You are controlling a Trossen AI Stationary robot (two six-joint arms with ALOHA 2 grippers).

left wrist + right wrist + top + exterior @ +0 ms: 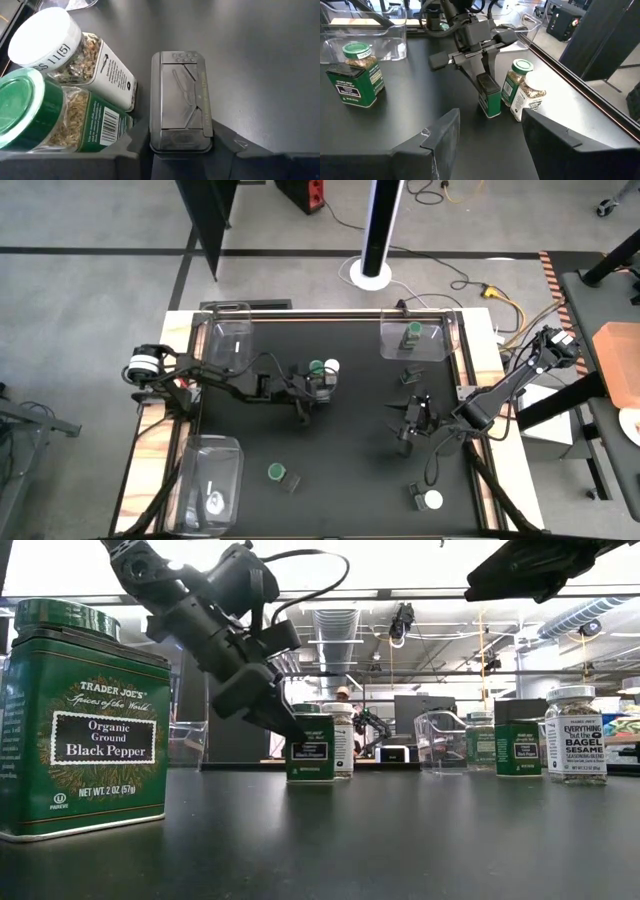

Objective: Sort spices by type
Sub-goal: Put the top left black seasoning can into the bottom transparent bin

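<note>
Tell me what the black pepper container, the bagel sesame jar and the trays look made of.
Black pepper tin: likely painted metal, with a glossy green finish and seamed lid. Bagel sesame jar: clear glass or plastic, seasoning visible inside; the lid looks pale. Trays: clear, glossy plastic, the table showing through.

Green-lidded jar [30, 117] cut off by edge.
</note>
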